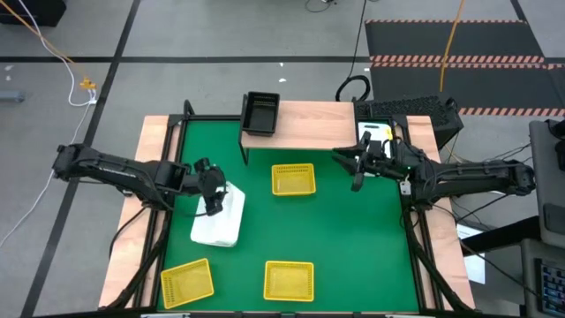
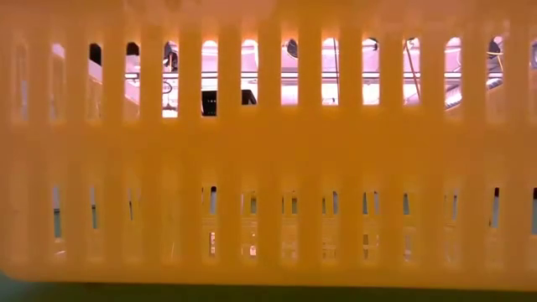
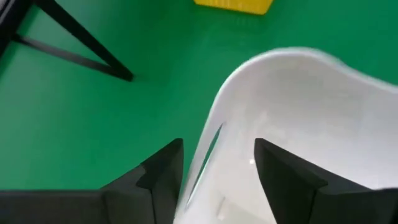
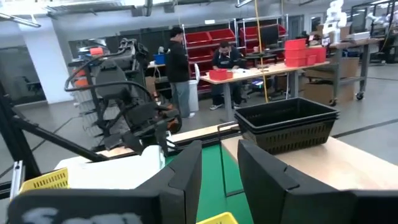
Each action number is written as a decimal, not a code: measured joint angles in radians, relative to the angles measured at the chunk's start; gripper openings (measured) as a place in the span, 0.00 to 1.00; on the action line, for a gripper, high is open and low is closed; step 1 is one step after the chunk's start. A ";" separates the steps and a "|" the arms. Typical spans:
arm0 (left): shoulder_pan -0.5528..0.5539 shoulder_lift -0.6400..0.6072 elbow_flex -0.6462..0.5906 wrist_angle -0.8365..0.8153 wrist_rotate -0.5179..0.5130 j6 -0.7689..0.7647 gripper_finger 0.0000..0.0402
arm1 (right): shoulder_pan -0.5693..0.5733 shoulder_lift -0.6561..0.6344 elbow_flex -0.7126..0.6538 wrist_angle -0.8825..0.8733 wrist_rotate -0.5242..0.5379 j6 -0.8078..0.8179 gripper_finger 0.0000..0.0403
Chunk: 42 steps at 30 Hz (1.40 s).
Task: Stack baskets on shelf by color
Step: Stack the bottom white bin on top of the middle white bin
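I count three yellow baskets point(image 1: 293, 179) on the tabletop point(image 1: 353, 238). My left end effector point(image 1: 213, 205) straddles the white stack's point(image 1: 221, 221) rim, fingers spread. Right end effector point(image 1: 357, 174) hovers empty, parted, near stacked black baskets point(image 1: 261, 112) on the shelf point(image 1: 309, 124).

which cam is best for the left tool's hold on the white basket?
Left wrist view: the white basket's rim sits between the left tool's two fingers, one inside, one outside. The high view shows tool over the basket but hides the rim contact. The right wrist view shows it small and far off. The low view is blocked by a yellow basket.
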<state>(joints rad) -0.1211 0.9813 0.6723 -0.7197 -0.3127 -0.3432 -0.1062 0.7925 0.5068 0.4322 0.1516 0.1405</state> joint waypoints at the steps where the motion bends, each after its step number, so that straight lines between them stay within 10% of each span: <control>1: 0.000 0.000 -0.005 -0.002 -0.002 -0.002 0.47 | 0.005 0.000 0.000 -0.003 0.000 0.001 0.25; 9: 0.004 -0.002 0.092 -0.082 0.001 0.092 0.04 | 0.019 0.000 0.000 0.009 0.002 -0.031 0.25; 22: 0.112 0.079 0.415 -0.418 0.167 0.145 0.01 | 0.015 0.000 0.000 0.009 0.006 -0.048 0.25; 42: 0.292 0.424 0.446 -0.528 0.420 0.283 0.09 | 0.015 0.000 0.000 0.008 0.005 -0.039 0.25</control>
<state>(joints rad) 0.1707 1.4054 1.1181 -1.2472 0.1073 -0.0600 -0.0914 0.7925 0.5068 0.4403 0.1566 0.1011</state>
